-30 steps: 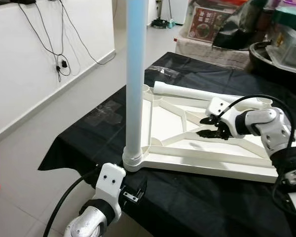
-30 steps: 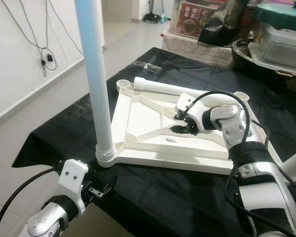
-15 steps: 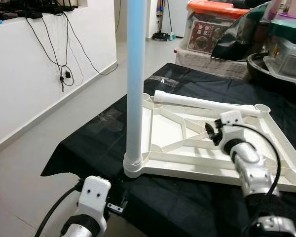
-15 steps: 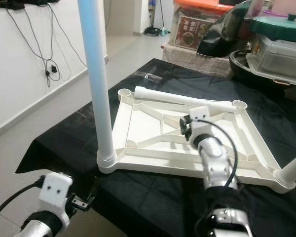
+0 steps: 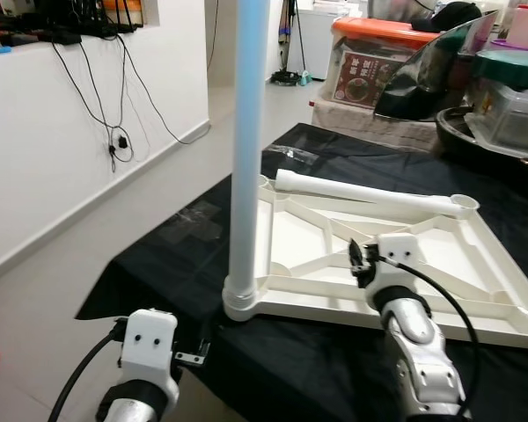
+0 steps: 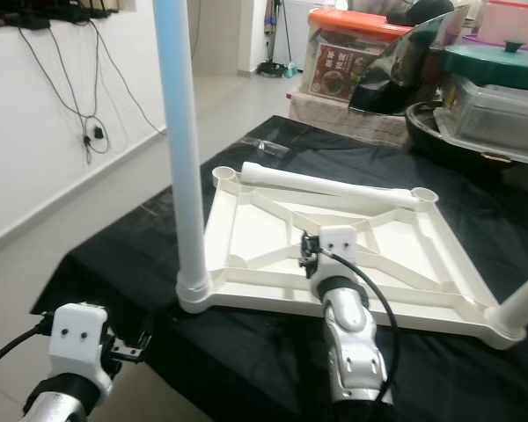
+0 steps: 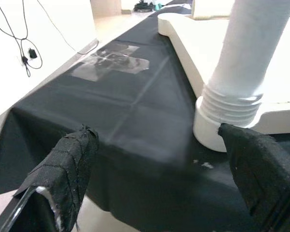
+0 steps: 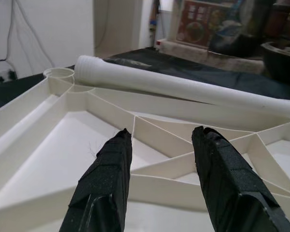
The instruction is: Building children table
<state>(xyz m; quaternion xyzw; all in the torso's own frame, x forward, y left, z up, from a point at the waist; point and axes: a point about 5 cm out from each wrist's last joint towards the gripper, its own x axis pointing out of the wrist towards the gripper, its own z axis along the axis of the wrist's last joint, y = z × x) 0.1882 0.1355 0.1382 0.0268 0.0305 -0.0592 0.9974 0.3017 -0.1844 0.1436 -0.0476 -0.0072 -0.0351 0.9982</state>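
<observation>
The white table top (image 5: pixel 290 224) lies upside down on a black cloth. One white leg (image 5: pixel 246 176) stands upright in its near left corner socket. Another fitted leg (image 6: pixel 521 306) rises at the near right corner. A loose leg (image 5: pixel 370 192) lies across the far edge. My right gripper (image 5: pixel 355 261) hovers open over the ribbed underside, fingers (image 8: pixel 111 164) pointing toward the loose leg (image 8: pixel 183 89), holding nothing. My left gripper (image 5: pixel 192 355) is low at the cloth's front edge, open, its fingers (image 7: pixel 67 164) spread before the upright leg's threaded base (image 7: pixel 232 111).
Boxes, a pot and a lidded container (image 6: pixel 497 83) crowd the back right beyond the cloth. A white wall with hanging cables (image 5: pixel 114 132) runs along the left, with bare floor (image 5: pixel 35 299) between it and the table. A taped patch (image 7: pixel 111 63) marks the cloth.
My right arm has swung from reaching in at the right to the near middle, its gripper now pointing away over the underside. The left arm moved; the camera view shifted too.
</observation>
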